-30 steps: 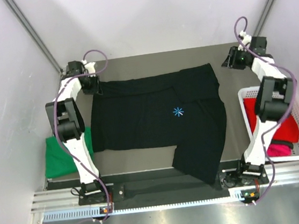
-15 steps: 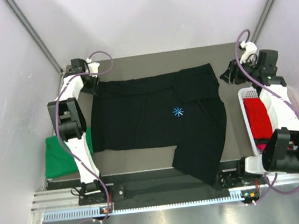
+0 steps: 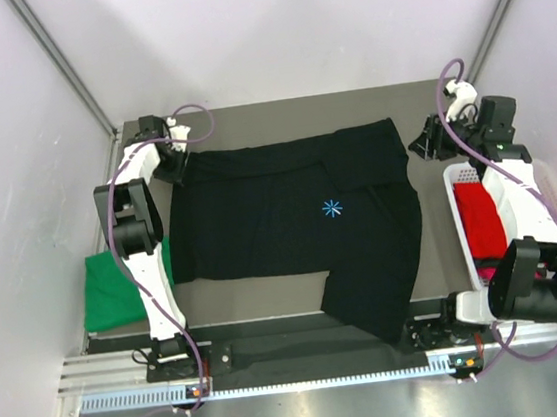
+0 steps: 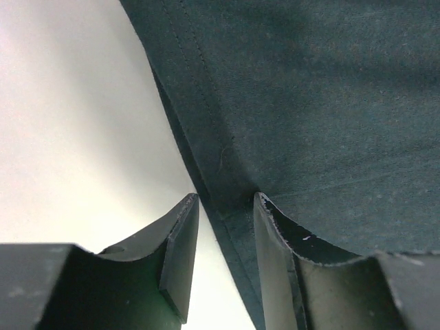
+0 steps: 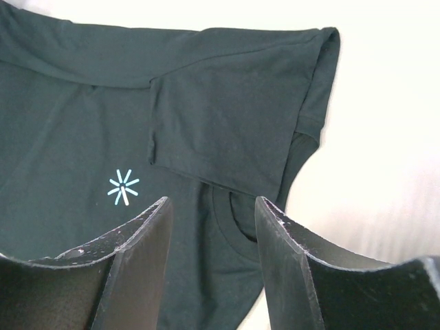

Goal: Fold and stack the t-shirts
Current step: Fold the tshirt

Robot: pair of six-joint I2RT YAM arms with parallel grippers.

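A large black t-shirt (image 3: 291, 227) with a light-blue starburst (image 3: 332, 207) lies spread on the table, one lower flap hanging toward the near edge. My left gripper (image 3: 175, 166) is at its far left corner. In the left wrist view the gripper (image 4: 223, 199) is open, and the shirt's hem (image 4: 227, 227) runs between its jaws. My right gripper (image 3: 420, 144) hovers by the far right corner. In the right wrist view it is open and empty (image 5: 212, 201) above the collar and folded sleeve (image 5: 227, 124). A green t-shirt (image 3: 107, 288) lies left of the table.
A white mesh basket (image 3: 453, 194) stands at the table's right edge with a red shirt (image 3: 481, 221) and a pink one (image 3: 492, 270) in it. The right arm reaches over the basket. Grey walls close in on both sides.
The right arm swung its elbow out over the basket and its gripper rose toward the shirt's far right corner. The left gripper lowered slightly at the shirt's far left corner.
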